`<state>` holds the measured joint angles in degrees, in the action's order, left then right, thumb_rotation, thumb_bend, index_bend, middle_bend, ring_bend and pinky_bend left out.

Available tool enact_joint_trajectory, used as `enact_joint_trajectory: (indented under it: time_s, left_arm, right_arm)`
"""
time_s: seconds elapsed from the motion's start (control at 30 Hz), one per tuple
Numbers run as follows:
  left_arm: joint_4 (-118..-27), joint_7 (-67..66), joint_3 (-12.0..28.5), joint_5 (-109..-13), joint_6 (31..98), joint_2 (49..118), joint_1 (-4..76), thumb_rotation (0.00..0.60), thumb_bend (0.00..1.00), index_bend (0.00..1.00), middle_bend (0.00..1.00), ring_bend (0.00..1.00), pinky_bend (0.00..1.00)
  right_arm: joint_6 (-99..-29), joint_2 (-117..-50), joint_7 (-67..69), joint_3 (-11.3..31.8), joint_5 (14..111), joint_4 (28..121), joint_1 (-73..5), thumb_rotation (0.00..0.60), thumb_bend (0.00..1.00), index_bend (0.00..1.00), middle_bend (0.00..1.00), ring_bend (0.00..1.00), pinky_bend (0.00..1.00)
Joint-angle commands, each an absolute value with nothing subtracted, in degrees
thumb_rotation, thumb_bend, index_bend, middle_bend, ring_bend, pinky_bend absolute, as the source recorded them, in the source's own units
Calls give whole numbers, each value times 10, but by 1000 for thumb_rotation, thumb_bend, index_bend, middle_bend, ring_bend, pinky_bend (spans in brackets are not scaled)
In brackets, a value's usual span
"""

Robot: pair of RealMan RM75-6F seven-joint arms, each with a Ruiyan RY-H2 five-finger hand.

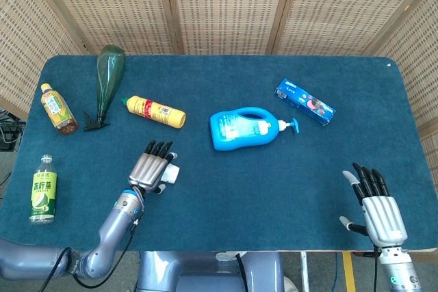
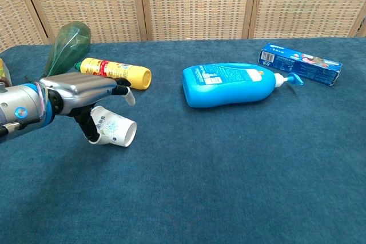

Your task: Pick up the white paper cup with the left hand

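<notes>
The white paper cup (image 1: pixel 172 174) (image 2: pixel 114 131) lies on its side on the blue table cloth, mouth toward the right. My left hand (image 1: pixel 152 167) (image 2: pixel 86 91) hovers flat over it with fingers stretched out above the cup, covering most of it in the head view. In the chest view the thumb reaches down behind the cup's base; no firm grip shows. My right hand (image 1: pixel 375 204) rests at the near right edge of the table, fingers apart and holding nothing; the chest view does not show it.
A blue detergent bottle (image 1: pixel 243 128) (image 2: pixel 229 84) lies mid-table. A yellow bottle (image 1: pixel 156 111) (image 2: pixel 114 72) and a green bottle (image 1: pixel 107 80) lie behind the cup. An Oreo cookie box (image 1: pixel 305 101) sits far right. Two tea bottles (image 1: pixel 57 109) (image 1: pixel 43 189) lie at the left edge.
</notes>
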<state>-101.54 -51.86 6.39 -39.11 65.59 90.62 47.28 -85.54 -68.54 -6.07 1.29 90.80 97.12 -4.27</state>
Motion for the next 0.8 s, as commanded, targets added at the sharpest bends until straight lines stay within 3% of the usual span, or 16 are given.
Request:
enact_joint_trajectory:
  time_s: [0.03,0.23,0.8]
  left_arm:
    - [-1013,-533,60,-382,664,919,482,594,258,230,0,0,0]
    - [-1008,-562,56,-365,678,935,494,598,262,320,0,0,0]
    - [-960,-601,42,-363,703,978,511,600,266,318,0,0,0]
  right_arm:
    - [-856,-685,-60,13,908,971,-43,600,0,0,0,0,0]
    - [-856,-684,-57,14,905,973,-42,600,0,0,0,0,0]
    - [-856,-681,-50,13,905,975,-41,600,0,0,0,0,0]
